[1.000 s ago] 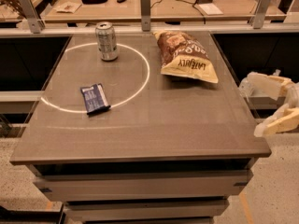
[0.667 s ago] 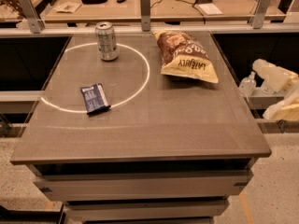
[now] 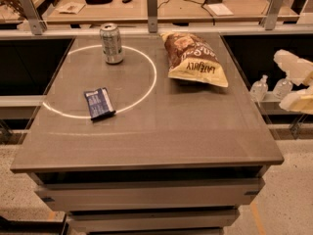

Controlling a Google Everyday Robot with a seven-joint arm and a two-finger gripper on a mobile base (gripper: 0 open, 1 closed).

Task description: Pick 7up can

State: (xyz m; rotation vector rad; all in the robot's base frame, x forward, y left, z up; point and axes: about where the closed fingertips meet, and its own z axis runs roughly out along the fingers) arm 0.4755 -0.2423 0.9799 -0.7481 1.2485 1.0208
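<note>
1. Since a second ago, my pale two-finger gripper [image 3: 280,81] has drifted further toward the right edge of the frame. The items on the table sit as they did.
2. The gripper hangs off the table's right side at mid-height in the frame. Its two cream fingers [image 3: 292,62] are spread apart with nothing between them.
3. The 7up can [image 3: 111,43], a small silvery-grey metal can, stands upright in the upper left, on the far arc of a thin white ring [image 3: 148,88] marked on the grey-brown tabletop [image 3: 166,136].
4. A flat dark blue packet [image 3: 99,103] lies across the ring's near arc, well apart from the can.
5. A brown-and-yellow chip bag [image 3: 193,58] lies right of the ring, between can and gripper.
</note>
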